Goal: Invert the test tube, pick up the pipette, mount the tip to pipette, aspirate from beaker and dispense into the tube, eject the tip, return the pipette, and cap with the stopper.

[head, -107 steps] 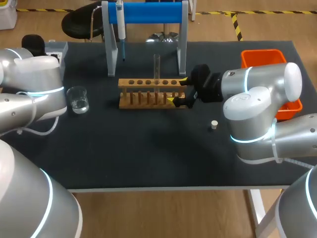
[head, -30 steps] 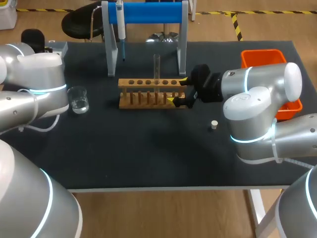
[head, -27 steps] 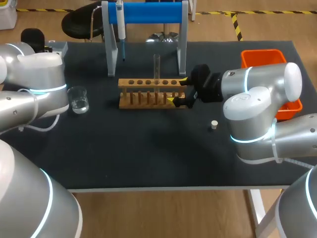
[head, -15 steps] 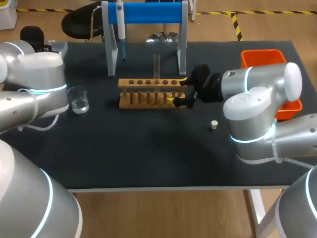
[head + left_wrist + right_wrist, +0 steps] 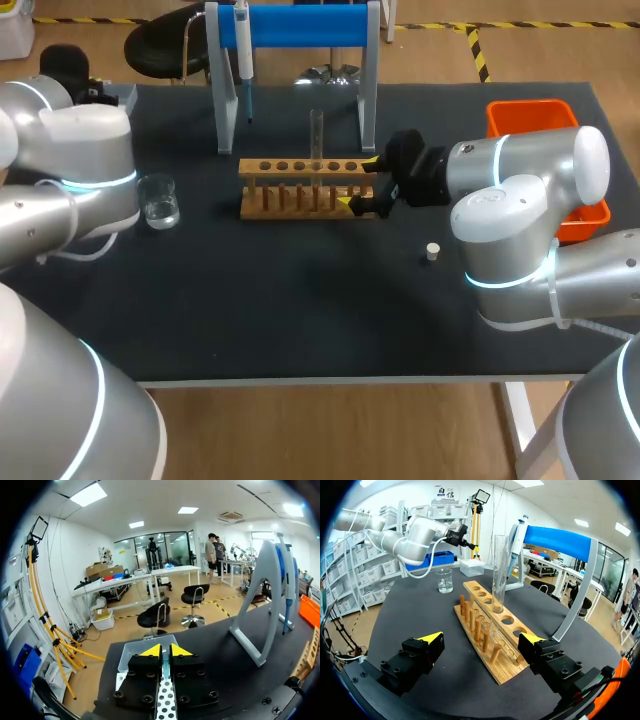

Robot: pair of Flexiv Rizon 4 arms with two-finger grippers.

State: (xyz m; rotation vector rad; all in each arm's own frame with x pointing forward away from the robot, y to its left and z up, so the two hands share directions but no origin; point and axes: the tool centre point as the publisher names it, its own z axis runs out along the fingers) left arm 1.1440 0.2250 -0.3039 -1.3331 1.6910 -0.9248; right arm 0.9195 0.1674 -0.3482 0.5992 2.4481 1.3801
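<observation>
Rising almost straight up, over the far left corner of the surface (image 5: 300, 320): left tool (image 5: 162, 650), yellow tips together, right above a clear box (image 5: 131, 655). No shift at right tool (image 5: 482, 638): fingers wide apart, straddling the rack's right end. Test tube (image 5: 317, 135) upright in a rack hole. Beaker (image 5: 158, 200) left of the rack, pipette (image 5: 243, 50) hanging on the blue stand (image 5: 300, 25) behind the rack, stopper (image 5: 432, 252) right of the rack and nearer, orange bin (image 5: 530, 118) farther right.
</observation>
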